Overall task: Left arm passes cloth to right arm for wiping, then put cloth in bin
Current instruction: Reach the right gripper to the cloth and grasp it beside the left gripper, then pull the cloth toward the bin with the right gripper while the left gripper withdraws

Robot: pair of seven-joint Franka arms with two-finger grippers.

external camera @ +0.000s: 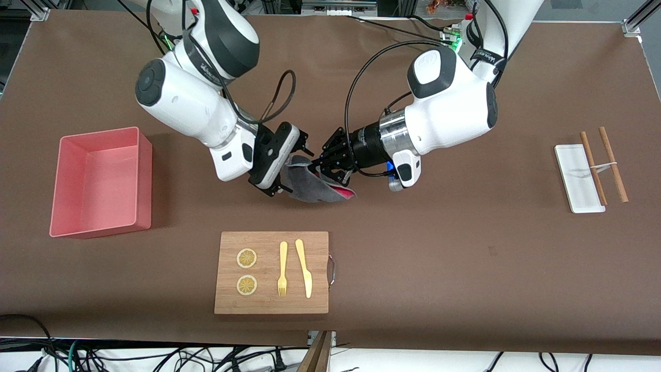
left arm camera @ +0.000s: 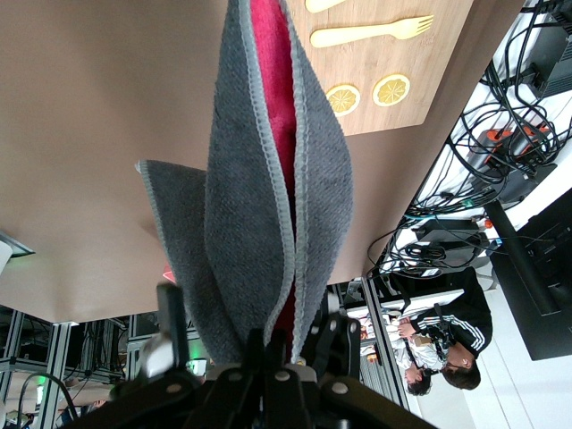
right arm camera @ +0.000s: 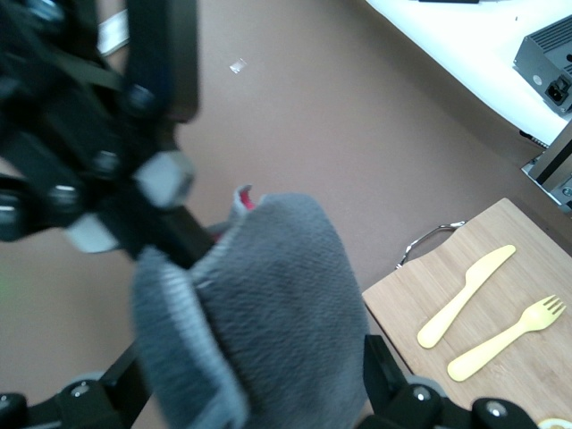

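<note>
While the left pincer [external camera: 321, 161] grips the cloth [external camera: 310, 183] above the bench [external camera: 439, 248], the right pincer [external camera: 294, 165], seemingly spread around it, should clamp firmly before release.

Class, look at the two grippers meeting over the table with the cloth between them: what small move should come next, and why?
Probably the right gripper should close on the cloth. The left gripper is shut on the cloth's top, which hangs over the table, and the right gripper's open fingers already sit either side of it, so the handover needs that second grip first.
</note>
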